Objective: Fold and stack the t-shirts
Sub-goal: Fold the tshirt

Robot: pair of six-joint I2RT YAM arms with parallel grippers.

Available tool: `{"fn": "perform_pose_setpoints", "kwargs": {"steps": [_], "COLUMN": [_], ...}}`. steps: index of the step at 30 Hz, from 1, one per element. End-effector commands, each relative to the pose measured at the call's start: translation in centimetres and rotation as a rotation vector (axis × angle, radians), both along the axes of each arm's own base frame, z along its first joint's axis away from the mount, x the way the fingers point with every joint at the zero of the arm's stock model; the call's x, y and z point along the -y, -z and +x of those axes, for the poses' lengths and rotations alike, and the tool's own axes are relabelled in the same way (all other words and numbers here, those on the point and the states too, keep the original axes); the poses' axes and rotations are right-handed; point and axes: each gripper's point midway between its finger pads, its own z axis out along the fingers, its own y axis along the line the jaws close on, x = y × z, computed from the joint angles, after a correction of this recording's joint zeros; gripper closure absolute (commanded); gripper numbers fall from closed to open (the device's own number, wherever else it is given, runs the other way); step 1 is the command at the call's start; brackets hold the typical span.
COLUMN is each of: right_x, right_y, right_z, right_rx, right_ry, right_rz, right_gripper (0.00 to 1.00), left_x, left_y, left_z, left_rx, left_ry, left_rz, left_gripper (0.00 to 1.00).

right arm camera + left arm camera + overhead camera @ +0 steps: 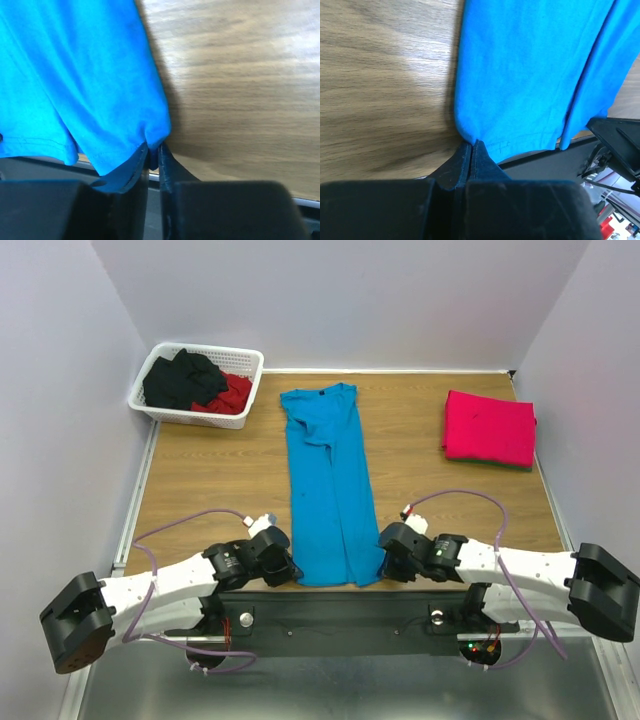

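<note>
Showing both arms at the near hem of a turquoise-blue cloth t-shirt (325, 480), which lies folded lengthwise into a long narrow strip down the middle of the wood-grain desk (200, 470). Its collar end points toward the far wall and its hem reaches the near edge of the desk.

Left fingers (283, 565): at the near left corner of the hem. In the left wrist view they are pressed together (462, 165), and the corner of the blue cloth (530, 75) is pinched at their tips.

Right fingers (390, 558): at the near right corner of the hem. In the right wrist view they stand almost closed (170, 170), with the blue corner (75, 75) caught in the narrow slit between them and draped over one finger.

A pinkish-red cloth t-shirt (488, 427) lies folded into a compact rectangle at the far right of the desk, well apart from the blue one.

A white plastic lattice basket (185, 417) sits at the far left corner and holds crumpled black garments (180, 378) and a red garment (232, 395).
</note>
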Motion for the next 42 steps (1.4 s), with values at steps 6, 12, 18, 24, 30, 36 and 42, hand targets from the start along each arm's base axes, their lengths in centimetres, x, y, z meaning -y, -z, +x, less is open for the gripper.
{"fn": "perform_pose_setpoints", "kwargs": {"steps": [6, 12, 18, 24, 30, 36, 42], "right_x": [-2.1, -2.7, -2.2, -2.6, -3.2, -4.0, -3.8], "right_y": [-4.8, -8.3, -11.0, -13.5, -13.5, -13.0, -13.3], "right_z": [4.6, 8.3, 13.6, 19.4, 24.7, 28.5, 31.8], "right_rx": [0.218, 0.348, 0.43, 0.502, 0.486, 0.483, 0.496], "right_ry": [0.0, 0.038, 0.095, 0.106, 0.066, 0.048, 0.079], "right_rz": [0.011, -0.016, -0.089, -0.12, -0.102, -0.127, -0.135], "right_gripper": [1.0, 1.0, 1.0, 1.0, 1.0, 1.0, 1.0], "left_x": [1.6, 1.9, 2.1, 1.1, -0.3, -1.4, -1.8], "left_y": [-2.8, -5.2, -6.7, -7.5, -8.7, -9.6, -8.8], "left_z": [2.1, 6.1, 11.1, 16.1, 20.7, 24.5, 28.0], "left_rx": [0.114, 0.229, 0.265, 0.316, 0.367, 0.401, 0.395], "left_ry": [0.002, -0.039, -0.058, -0.088, -0.139, -0.141, -0.121], "left_rz": [-0.053, -0.004, 0.079, 0.118, 0.155, 0.176, 0.194], "left_gripper": [1.0, 1.0, 1.0, 1.0, 1.0, 1.0, 1.0]}}
